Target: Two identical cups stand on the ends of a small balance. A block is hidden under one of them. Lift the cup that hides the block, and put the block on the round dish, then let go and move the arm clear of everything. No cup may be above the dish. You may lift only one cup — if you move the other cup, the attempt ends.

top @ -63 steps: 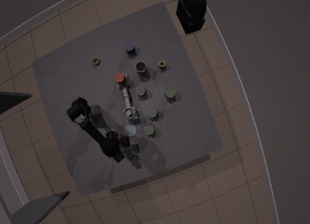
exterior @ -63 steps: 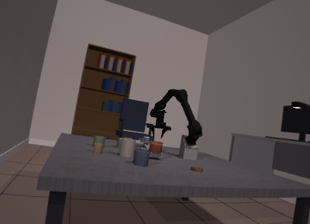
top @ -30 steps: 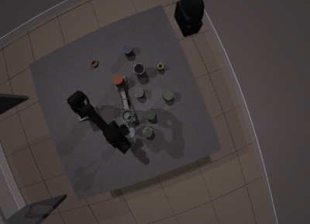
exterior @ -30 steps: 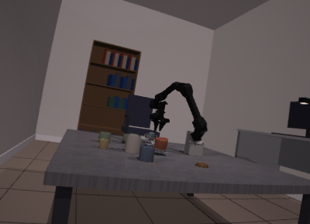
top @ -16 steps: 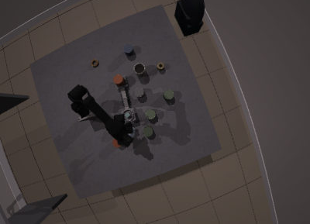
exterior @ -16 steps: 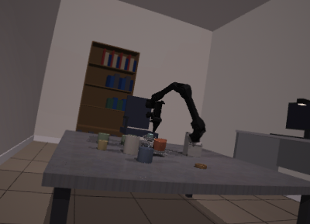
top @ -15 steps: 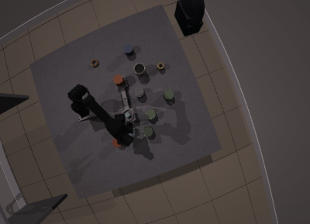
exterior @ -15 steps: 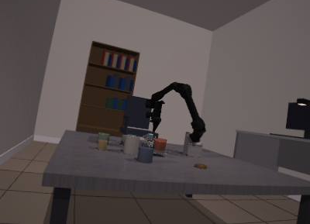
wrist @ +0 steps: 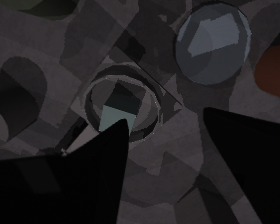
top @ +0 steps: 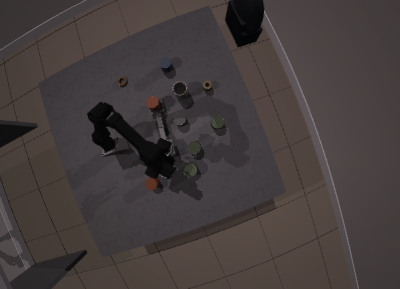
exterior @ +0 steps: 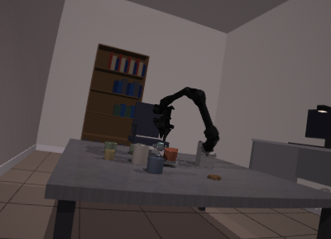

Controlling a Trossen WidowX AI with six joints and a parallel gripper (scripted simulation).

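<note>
The block (wrist: 118, 117) (exterior: 160, 145) is pale green and lies uncovered inside the round holder at one end of the balance (top: 161, 126). One orange-red cup (top: 153, 103) (exterior: 170, 154) stands on the balance's other end. The other orange-red cup (top: 151, 184) (wrist: 276, 72) is on the table, off the balance. The round dish (wrist: 213, 45) is bluish grey and bare, between the block and that cup in the wrist view. My gripper (wrist: 164, 119) (exterior: 164, 137) is open and empty, pointing down above the balance's block end. Its left finger overlaps the block's edge in the wrist view.
Green cups (top: 194, 147) (top: 190, 170) (top: 218, 122) stand beside the balance and dish. A small grey object (top: 181, 121) is near the beam. A blue cup (top: 165, 64) (exterior: 155, 164), a pale cup (top: 180, 88) (exterior: 141, 155), a yellow cup (top: 207, 85) (exterior: 109, 155) and an orange ring (top: 122, 81) (exterior: 214, 177) are farther off.
</note>
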